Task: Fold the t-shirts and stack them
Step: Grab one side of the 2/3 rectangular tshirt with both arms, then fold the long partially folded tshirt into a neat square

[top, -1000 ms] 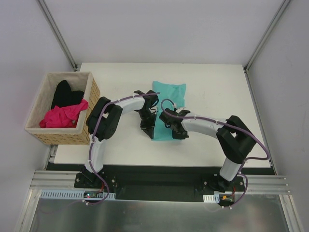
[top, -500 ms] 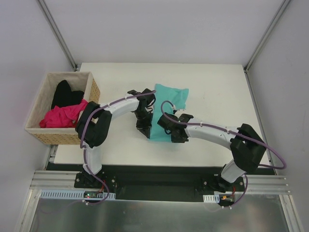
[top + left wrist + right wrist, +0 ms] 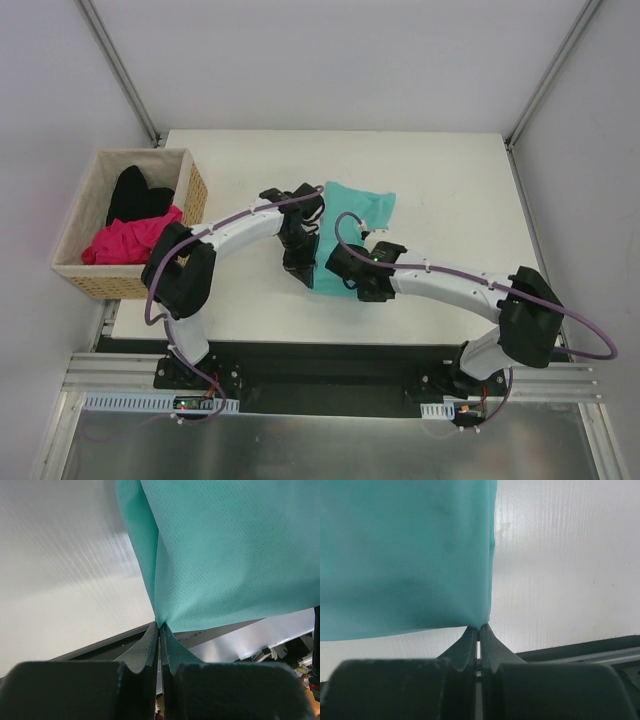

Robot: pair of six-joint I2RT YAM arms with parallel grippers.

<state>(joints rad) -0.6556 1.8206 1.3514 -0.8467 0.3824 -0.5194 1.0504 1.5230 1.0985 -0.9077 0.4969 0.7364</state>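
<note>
The teal t-shirt (image 3: 358, 212) lies folded in a long strip on the white table (image 3: 450, 180), with its near end lifted. My left gripper (image 3: 304, 280) is shut on the near left corner of the teal t-shirt (image 3: 225, 555), the cloth pinched at the left gripper's tips (image 3: 160, 626). My right gripper (image 3: 350, 287) is shut on the near right corner of the teal t-shirt (image 3: 405, 555), pinched at the right gripper's tips (image 3: 480, 627). A magenta pink t-shirt (image 3: 130, 240) and a black t-shirt (image 3: 135, 195) lie bunched in the wicker basket (image 3: 75, 270).
The basket stands on the table's left edge, close to my left arm's elbow (image 3: 180, 275). The black base rail (image 3: 320, 365) runs along the near edge. White walls and metal frame posts enclose the table's far side.
Both grippers kept their hold and lifted the shirt's near end. The shirt slid and skewed, and both elbows swung outward.
</note>
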